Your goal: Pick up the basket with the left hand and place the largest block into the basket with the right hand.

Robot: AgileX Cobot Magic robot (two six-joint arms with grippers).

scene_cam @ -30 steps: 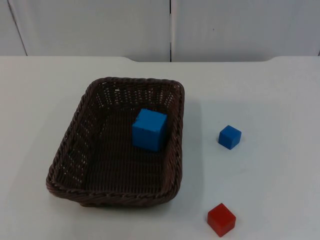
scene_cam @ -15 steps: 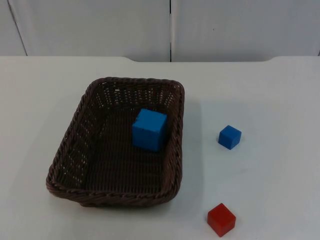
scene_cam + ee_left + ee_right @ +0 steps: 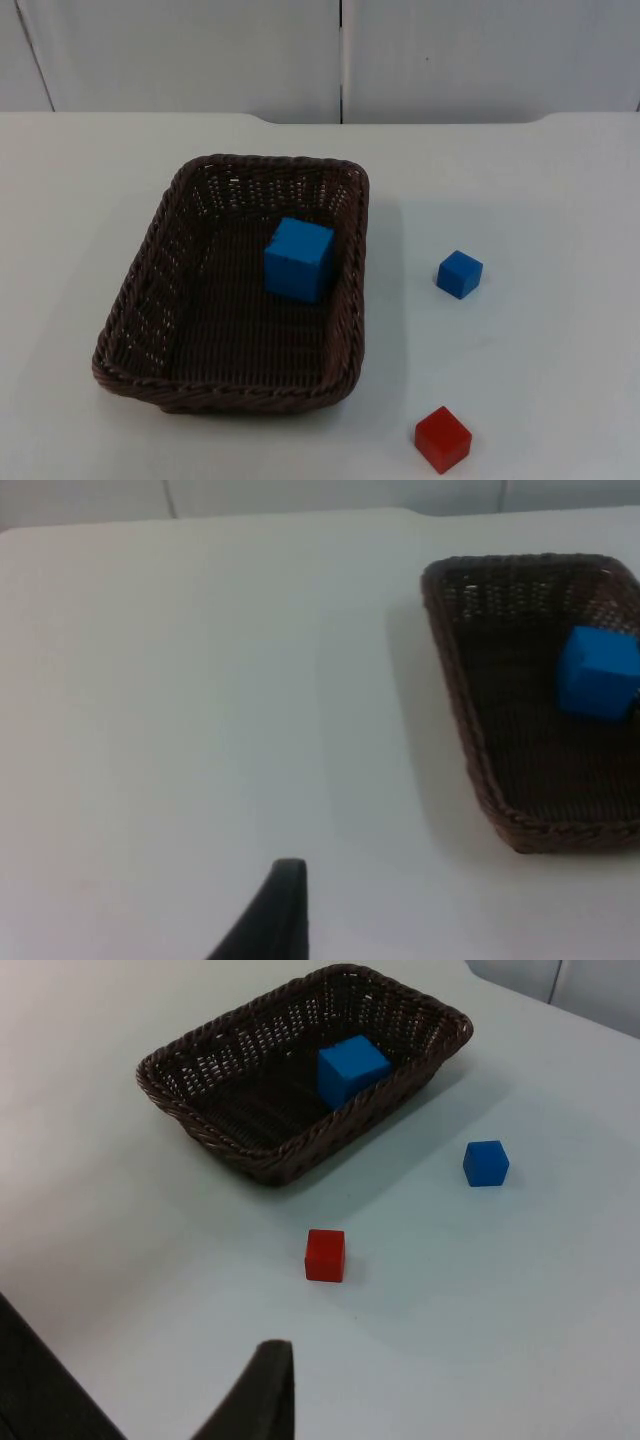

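I cannot tell if either end effector is apart or together. The big blue block [image 3: 299, 259] sits in the basket [image 3: 150, 270], toward 1 o'clock.

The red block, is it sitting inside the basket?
No. The red block lies on the white table outside the basket; the large blue block is the one inside it.

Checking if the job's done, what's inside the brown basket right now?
The large blue block sits inside the basket, near its right wall. The weave under the block is covered.
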